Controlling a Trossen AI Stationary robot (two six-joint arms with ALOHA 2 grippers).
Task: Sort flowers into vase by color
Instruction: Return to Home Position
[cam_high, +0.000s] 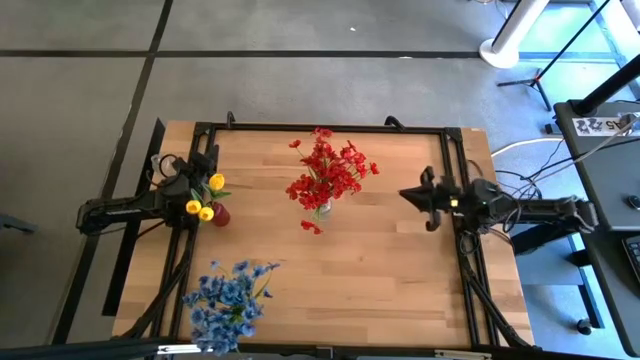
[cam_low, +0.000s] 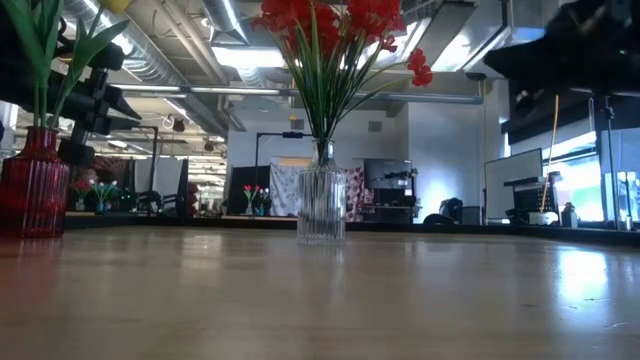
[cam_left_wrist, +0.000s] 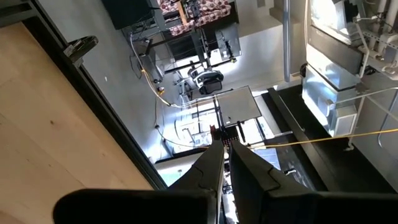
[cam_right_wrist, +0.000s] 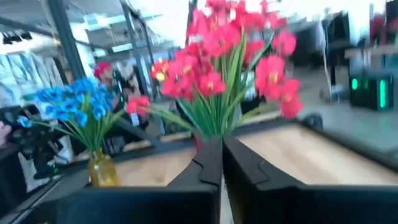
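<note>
**On the bench: all sorted, just parking the arms**

Over on the left side, we'd lift away before swinging back. The left gripper, pinched narrow and empty, sits just beside the round yellow flowers in the red vase. Our right gripper is pinched empty too, well apart from the bushy red flowers mid-bench. Meanwhile the blue flowers fan from the yellow vase by the left-side edge.
</note>
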